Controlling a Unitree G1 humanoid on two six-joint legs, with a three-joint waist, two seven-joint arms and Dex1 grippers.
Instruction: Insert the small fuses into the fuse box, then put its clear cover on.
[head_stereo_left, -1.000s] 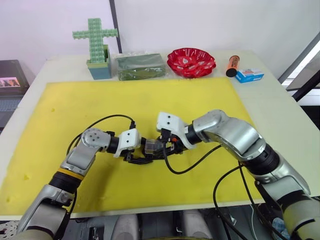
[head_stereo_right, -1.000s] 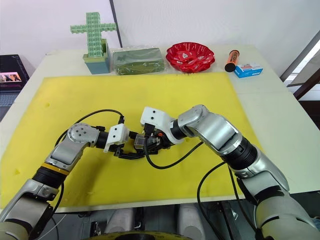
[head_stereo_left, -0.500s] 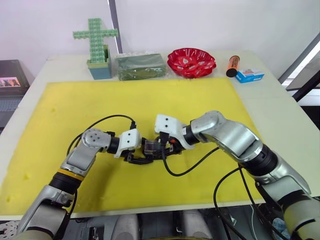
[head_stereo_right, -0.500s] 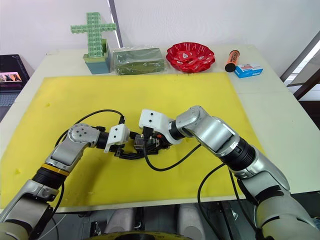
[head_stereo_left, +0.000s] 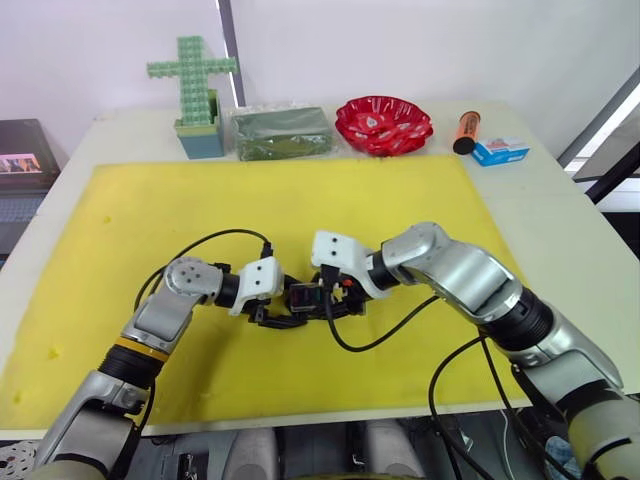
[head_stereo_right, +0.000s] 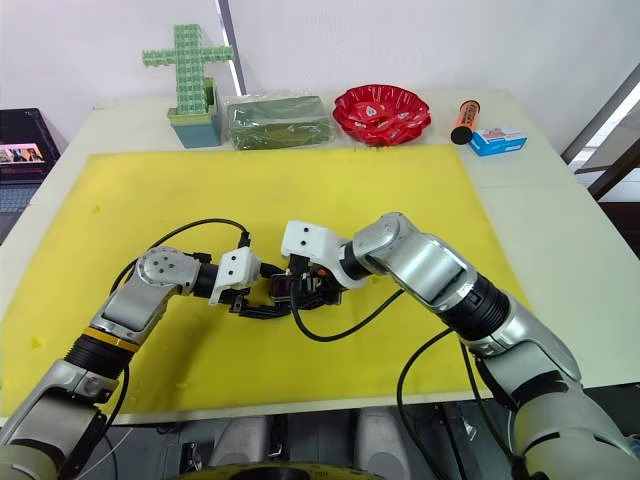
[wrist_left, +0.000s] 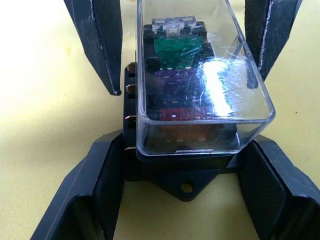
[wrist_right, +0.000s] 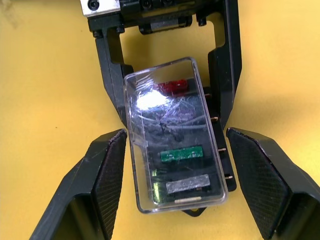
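The black fuse box (head_stereo_left: 305, 298) lies on the yellow mat (head_stereo_left: 300, 200) between my two grippers. The clear cover (wrist_left: 200, 85) sits over it, slightly askew. Under the cover I see a green fuse (wrist_left: 175, 50), a purple one (wrist_left: 172, 82) and a red one (wrist_left: 185, 112). My left gripper (wrist_left: 182, 150) is shut on the fuse box, its fingers (wrist_right: 227, 75) pressed against the base's two sides. From the opposite end my right gripper (wrist_right: 177, 134) stands open, its fingers (wrist_right: 107, 180) on either side of the cover and apart from it.
Along the table's back edge stand a green block cross (head_stereo_left: 192, 90), a clear bag of green material (head_stereo_left: 281, 132), a red bowl (head_stereo_left: 384, 124), an orange marker (head_stereo_left: 465, 131) and a blue-and-white carton (head_stereo_left: 499, 151). A laptop (head_stereo_left: 20, 165) sits off the table's left side.
The clear cover has come down onto the fuse box. My right gripper has opened its fingers wider. The left gripper has kept its place.
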